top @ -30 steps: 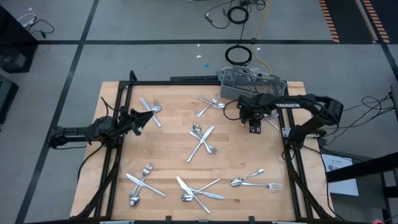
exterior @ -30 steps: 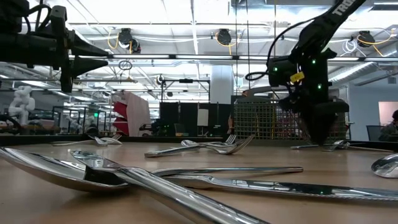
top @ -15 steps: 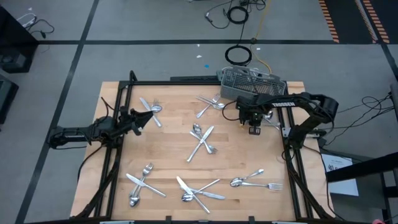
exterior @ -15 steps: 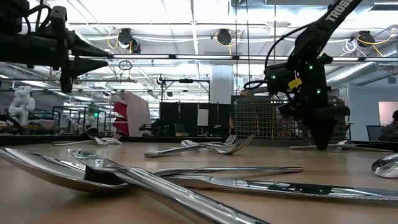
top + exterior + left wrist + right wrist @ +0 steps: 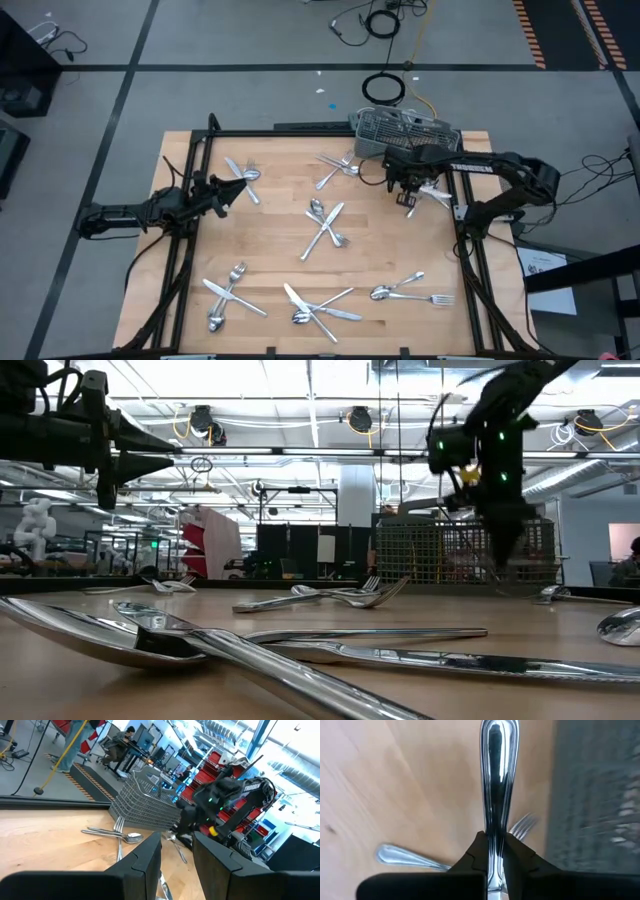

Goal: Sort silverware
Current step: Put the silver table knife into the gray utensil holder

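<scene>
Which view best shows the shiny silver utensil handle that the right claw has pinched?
The right wrist view: the shiny silver utensil handle fills the frame, clamped between the right claw fingers. The high view shows only the claw near the grey wire-mesh basket; the low view hides the handle.

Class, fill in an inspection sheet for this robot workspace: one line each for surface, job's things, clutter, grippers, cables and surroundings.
Surface: wooden table, black frame around it.
Job's things: silverware scattered in small crossed groups across the table; one utensil gripped by its handle.
Clutter: nothing seen.
Grippers: right gripper shut on the utensil, raised beside the wire basket; left gripper waits over the table's left edge, empty.
Cables: coiled cables on the floor beyond the basket.
Surroundings: workshop with red shelving; a person seated at a desk far off.
</scene>
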Robot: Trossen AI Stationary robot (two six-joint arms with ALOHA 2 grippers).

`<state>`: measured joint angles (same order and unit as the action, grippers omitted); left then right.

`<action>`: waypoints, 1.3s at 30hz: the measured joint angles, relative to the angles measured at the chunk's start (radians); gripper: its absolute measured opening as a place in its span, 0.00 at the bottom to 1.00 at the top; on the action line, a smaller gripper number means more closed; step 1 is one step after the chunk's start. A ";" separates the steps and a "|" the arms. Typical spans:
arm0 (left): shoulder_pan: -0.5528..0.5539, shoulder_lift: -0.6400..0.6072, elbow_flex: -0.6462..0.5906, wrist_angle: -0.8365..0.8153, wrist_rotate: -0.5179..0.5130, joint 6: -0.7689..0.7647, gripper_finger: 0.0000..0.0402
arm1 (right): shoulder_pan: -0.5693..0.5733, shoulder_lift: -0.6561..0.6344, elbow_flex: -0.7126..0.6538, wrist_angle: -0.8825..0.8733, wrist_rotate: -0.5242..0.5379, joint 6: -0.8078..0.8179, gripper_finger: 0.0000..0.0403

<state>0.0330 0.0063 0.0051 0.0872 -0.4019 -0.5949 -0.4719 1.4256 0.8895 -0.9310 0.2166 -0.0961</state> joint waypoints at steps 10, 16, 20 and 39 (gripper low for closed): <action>0.000 0.000 0.000 -0.004 0.000 0.001 0.30 | 0.037 -0.078 0.308 -0.092 -0.055 0.128 0.03; 0.000 0.000 0.000 -0.017 0.000 0.001 0.30 | 0.037 -0.133 0.419 -0.035 -0.119 0.189 0.03; 0.000 0.000 0.000 -0.018 0.000 0.001 0.30 | 0.037 -0.188 0.421 0.073 -0.119 0.265 0.04; 0.000 0.000 0.000 -0.020 0.000 0.008 0.30 | -0.038 -0.320 0.422 -0.025 0.042 0.442 0.04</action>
<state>0.0330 0.0063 0.0051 0.0670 -0.4019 -0.5869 -0.5095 1.1058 1.3113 -0.9558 0.2589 0.3461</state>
